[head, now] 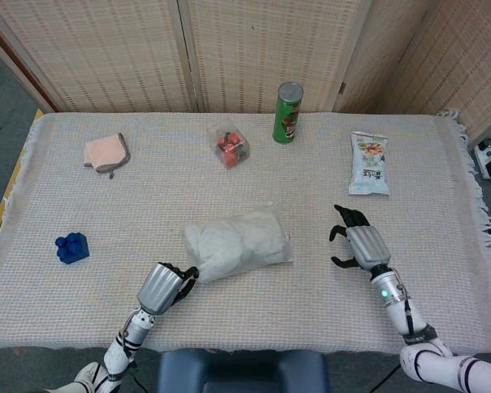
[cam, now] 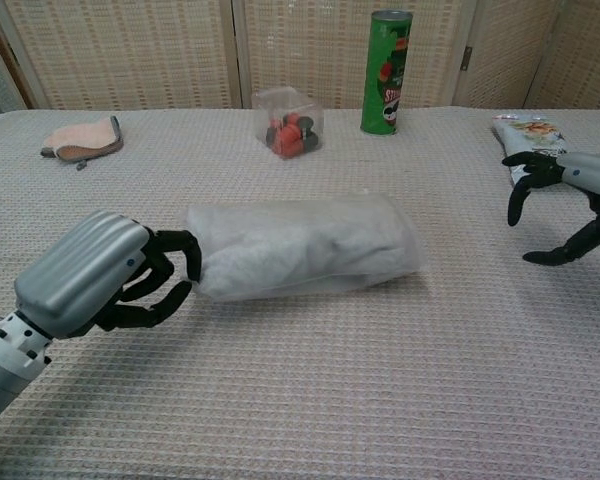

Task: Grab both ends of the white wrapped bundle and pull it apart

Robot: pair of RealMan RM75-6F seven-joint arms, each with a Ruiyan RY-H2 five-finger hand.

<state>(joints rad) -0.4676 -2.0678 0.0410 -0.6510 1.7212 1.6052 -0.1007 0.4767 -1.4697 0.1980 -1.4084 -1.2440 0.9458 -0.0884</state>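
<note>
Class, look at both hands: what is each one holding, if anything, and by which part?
The left hand grips the white bundle by its left end. The right hand holds nothing, fingers apart.

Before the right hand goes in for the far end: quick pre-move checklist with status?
1. Left hand grips the near end of the white bundle: ok.
2. Right hand open, fingers spread: ok.
3. Right hand on the bundle's other end: not ok, a gap remains.
4. Table between right hand and bundle free of objects: ok.
5. Snack packet and green can away from the pull line: ok.
6. Left grip firmness: cannot tell.
</note>
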